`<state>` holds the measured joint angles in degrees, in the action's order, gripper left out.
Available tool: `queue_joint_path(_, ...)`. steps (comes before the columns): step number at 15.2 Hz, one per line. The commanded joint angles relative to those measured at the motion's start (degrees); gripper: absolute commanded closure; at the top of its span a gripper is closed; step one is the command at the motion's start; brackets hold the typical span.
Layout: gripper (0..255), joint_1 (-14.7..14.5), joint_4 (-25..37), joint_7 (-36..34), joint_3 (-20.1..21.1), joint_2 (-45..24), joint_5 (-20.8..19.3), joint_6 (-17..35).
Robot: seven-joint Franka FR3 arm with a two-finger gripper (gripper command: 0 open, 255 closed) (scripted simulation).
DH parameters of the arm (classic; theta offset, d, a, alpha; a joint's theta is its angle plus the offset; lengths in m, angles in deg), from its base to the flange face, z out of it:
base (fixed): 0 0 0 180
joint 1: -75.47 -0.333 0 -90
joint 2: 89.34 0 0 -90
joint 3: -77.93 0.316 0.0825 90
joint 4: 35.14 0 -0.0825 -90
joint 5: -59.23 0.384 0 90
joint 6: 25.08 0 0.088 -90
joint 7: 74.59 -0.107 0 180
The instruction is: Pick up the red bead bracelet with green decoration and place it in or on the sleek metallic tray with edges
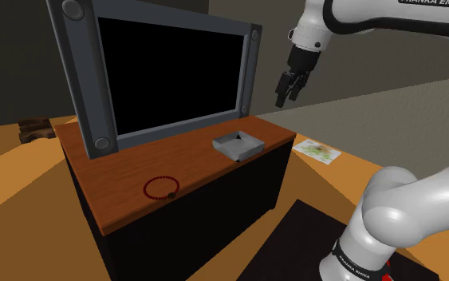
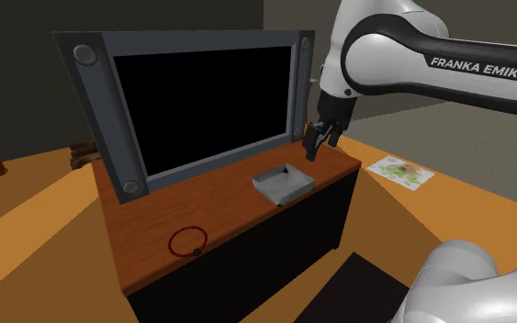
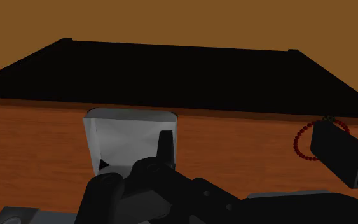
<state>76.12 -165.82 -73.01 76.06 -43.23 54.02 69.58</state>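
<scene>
Room: orange-brown floor, dark walls. Black cabinet with a wooden worktop [image 1: 202, 158] in the middle. A big TV [image 1: 175, 72] stands along the far side of it, screen black, leaning back a bit.

Bracelet [image 1: 145, 189]: red bead ring lying flat on the worktop, near the front edge, toward the shoulder view's left. It has a small dark piece on its right side. Nothing touches it.

Tray [image 1: 224, 144]: grey, shallow, raised edges. It sits on the worktop toward the shoulder view's right end, in front of the TV's right corner. It's well apart from the bracelet, with bare wood between them.

Arm [image 1: 358, 16] comes in from the shoulder view's upper right. Jaws are up in the air, pointing down, clear of everything. In the shoulder view they hang above and to the right of the tray. In the second exterior view they sit over the worktop's far right corner, beside the TV frame. Jaws are apart and hold nothing.

Wrist view: the tray lies on the wood below the jaws, closer to one finger. The bracelet is off to the side, partly hidden behind the other finger.

Floor: a printed sheet [image 1: 317, 149] lies to the right of the cabinet.
</scene>
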Motion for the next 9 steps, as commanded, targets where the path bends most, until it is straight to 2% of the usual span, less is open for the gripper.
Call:
queue_joint_path(1,0,0.0,0.0,0.0,0.0,0.0,0.0,0.0)
queue_joint_path(9,0,-1.6,-1.72,-5.37,3.87,-11.6,2.46,10.81)
